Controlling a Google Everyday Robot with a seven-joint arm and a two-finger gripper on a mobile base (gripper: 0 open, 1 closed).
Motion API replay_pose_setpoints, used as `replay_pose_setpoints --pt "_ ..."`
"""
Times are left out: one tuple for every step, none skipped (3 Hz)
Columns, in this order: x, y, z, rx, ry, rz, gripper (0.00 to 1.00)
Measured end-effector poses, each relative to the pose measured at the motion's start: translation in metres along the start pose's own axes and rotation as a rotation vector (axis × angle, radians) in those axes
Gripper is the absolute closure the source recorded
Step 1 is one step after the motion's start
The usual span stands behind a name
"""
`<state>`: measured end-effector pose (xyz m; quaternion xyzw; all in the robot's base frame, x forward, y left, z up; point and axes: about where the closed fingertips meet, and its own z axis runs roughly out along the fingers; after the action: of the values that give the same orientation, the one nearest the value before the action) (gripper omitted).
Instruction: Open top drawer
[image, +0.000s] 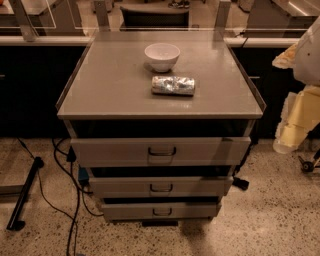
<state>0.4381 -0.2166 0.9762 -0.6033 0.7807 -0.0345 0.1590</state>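
The grey metal cabinet (100, 90) stands in the middle of the camera view with three drawers. The top drawer (110, 150) is the widest front, right under the cabinet top, with a small dark bail handle (161, 151) at its centre. A dark gap shows between the cabinet top and this front. My gripper (289, 134) is at the right edge of the view, higher than the top drawer and well to the right of the cabinet, touching nothing. The pale arm (306, 60) rises above it.
A white bowl (162, 56) and a silver can lying on its side (173, 85) sit on the cabinet top. Two narrower drawers (120, 187) lie below. Black cables (70, 200) and a black stand leg (22, 195) lie on the floor at left; a dark counter runs behind.
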Motion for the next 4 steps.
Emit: replay_pose_setpoints --pt "0.0 0.0 0.0 0.0 0.0 0.0 0.0" --pt "-0.001 0.006 0.012 -0.003 -0.023 0.0 0.0" --pt "0.002 0.017 0.037 -0.018 -0.064 0.002 0.0" --pt "0.007 0.029 0.072 -0.041 -0.123 0.017 0.0"
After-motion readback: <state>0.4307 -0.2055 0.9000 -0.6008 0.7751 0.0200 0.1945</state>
